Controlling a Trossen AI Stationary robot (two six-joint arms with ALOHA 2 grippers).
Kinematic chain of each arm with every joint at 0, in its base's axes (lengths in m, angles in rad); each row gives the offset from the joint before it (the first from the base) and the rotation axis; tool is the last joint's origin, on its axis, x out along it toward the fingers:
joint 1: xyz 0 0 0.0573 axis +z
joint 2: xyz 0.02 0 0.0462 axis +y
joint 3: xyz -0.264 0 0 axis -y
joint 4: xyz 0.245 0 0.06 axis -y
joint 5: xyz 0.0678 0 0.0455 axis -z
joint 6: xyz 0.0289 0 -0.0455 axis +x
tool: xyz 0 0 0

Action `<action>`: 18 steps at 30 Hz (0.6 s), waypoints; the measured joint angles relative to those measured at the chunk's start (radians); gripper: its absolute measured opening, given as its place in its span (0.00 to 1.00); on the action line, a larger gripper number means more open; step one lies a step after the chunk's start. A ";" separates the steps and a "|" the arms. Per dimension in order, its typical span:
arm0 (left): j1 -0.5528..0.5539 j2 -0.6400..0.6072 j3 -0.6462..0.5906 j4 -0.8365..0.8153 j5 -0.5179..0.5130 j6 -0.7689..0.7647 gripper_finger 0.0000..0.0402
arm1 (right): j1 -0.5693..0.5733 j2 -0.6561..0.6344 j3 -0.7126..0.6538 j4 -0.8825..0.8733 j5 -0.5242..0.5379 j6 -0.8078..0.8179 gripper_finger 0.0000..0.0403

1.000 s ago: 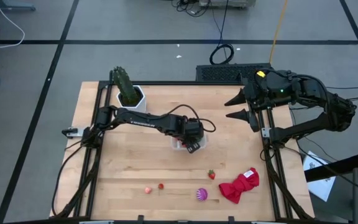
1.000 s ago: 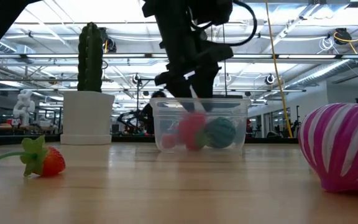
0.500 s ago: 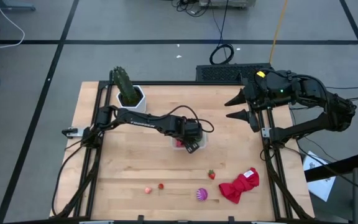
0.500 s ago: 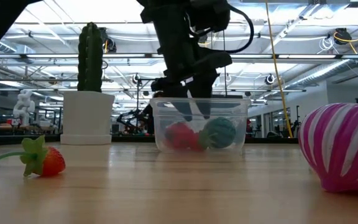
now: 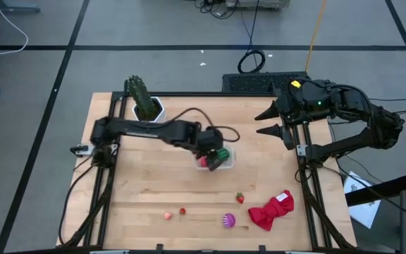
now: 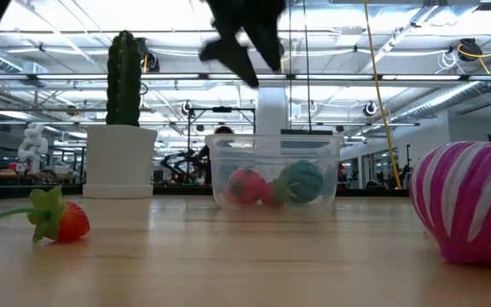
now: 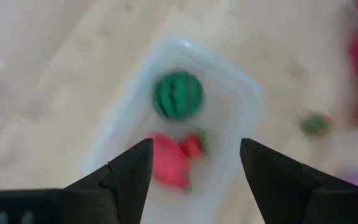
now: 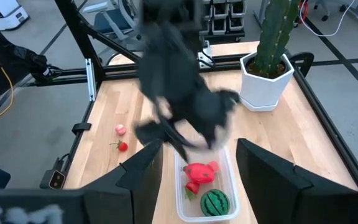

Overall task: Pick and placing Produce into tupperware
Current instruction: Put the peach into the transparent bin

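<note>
The tupperware [image 5: 217,159], a small clear tub, stands on the table's middle and shows in the low view [image 6: 275,170] too. Inside it lie a green striped ball [image 7: 178,95], a red pepper-like piece [image 7: 166,160] and a small strawberry [image 7: 193,144]. My left gripper [image 7: 194,163] hovers open and empty above the tub [image 5: 210,147]. My right gripper [image 5: 270,120] waits open over the table's far right edge. A strawberry [image 5: 240,198], a purple striped piece [image 5: 228,221], a small red bit [image 5: 182,210] and a pink bit [image 5: 168,215] lie near the near edge.
A green cactus in a white hexagonal pot [image 5: 146,104] stands at the far left corner. A red cloth [image 5: 272,210] lies crumpled at the near right. In the low view the strawberry [image 6: 58,217] and the purple piece [image 6: 471,200] sit close in front.
My left gripper has risen out of the tub and now hangs well above it. The red piece, which was up between its fingers inside the tub, has dropped and now rests on the tub's floor beside the green ball.
</note>
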 joint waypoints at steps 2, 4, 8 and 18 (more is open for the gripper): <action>-0.040 -0.045 0.002 -0.037 0.028 -0.030 0.61 | 0.000 0.000 0.000 0.000 0.000 0.001 0.49; -0.090 -0.087 0.002 -0.100 0.053 -0.083 0.61 | 0.000 0.000 0.000 -0.001 0.000 0.001 0.49; -0.213 -0.147 0.002 -0.239 0.054 -0.274 0.61 | 0.000 0.000 0.000 -0.001 0.000 0.000 0.49; -0.467 -0.128 -0.001 -0.300 0.017 -0.704 0.61 | 0.000 0.000 0.000 0.049 0.000 -0.032 0.49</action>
